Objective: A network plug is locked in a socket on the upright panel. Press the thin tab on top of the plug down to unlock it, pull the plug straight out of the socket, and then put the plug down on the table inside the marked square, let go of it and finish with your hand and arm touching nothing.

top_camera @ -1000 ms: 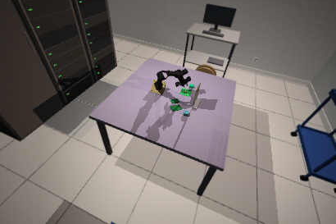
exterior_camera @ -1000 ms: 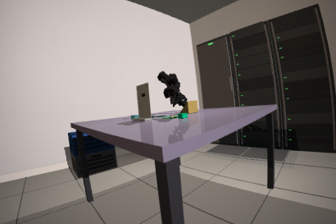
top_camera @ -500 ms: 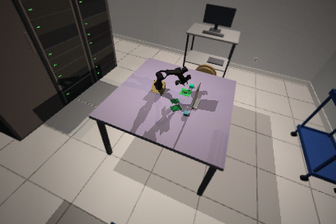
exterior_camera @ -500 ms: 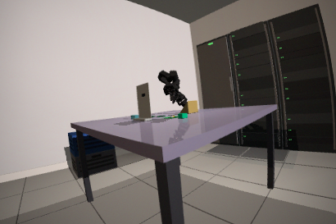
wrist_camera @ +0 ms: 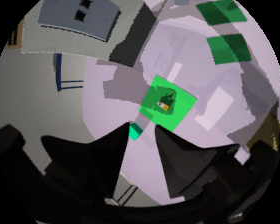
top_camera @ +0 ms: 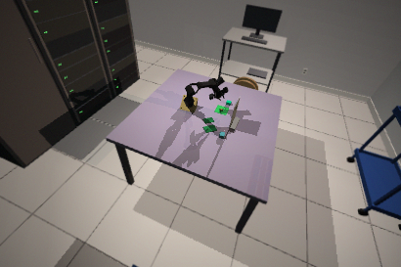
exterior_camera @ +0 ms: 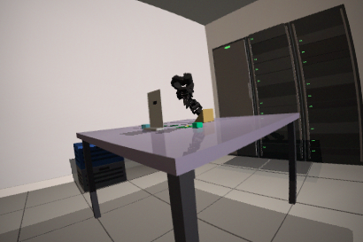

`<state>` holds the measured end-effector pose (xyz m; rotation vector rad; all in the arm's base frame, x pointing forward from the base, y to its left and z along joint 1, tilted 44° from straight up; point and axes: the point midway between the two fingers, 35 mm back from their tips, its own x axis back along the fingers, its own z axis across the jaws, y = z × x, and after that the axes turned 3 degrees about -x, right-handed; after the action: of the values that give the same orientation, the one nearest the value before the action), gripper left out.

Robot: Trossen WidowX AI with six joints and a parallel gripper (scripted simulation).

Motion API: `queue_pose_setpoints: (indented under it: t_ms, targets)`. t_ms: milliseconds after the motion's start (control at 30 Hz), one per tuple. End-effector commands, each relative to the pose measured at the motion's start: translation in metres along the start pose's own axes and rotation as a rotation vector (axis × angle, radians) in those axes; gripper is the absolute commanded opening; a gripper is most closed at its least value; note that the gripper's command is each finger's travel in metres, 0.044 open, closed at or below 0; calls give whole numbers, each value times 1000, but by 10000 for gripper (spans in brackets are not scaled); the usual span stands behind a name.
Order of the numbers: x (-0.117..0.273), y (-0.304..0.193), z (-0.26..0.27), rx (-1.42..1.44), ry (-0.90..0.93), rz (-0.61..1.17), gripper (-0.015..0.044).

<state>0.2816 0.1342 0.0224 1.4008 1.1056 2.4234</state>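
Observation:
The plug (wrist_camera: 163, 106), small and pale with an orange part, lies on the bright green marked square (wrist_camera: 185, 101) (top_camera: 218, 108) on the table. The upright panel (top_camera: 236, 108) (exterior_camera: 155, 113) stands beside the square; its grey socket plate (wrist_camera: 103, 20) shows dark openings at the top left of the wrist view, with no plug seen in them. My gripper (wrist_camera: 141, 125) (top_camera: 219, 96) is partly open, with nothing between its fingers. It hangs above the table, apart from the plug and the panel. The plug's tab is too small to make out.
A green block (wrist_camera: 135, 131) (top_camera: 228, 103) (exterior_camera: 197, 125) lies near the marked square. A teal block (top_camera: 222, 135) (exterior_camera: 146, 126) lies near the panel's other end. Two darker green patches (wrist_camera: 228, 49) (top_camera: 209, 128) are on the table. The arm's yellow base (top_camera: 189, 104) (exterior_camera: 206, 115) stands opposite the panel.

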Motion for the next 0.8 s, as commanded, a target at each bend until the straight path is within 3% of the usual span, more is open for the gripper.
queue_pose_setpoints:
  t_ms: [0,767]
  targets:
    - [7,-2,7,-3,1,1,156]
    - [65,-3,46,-7,3,0,156]
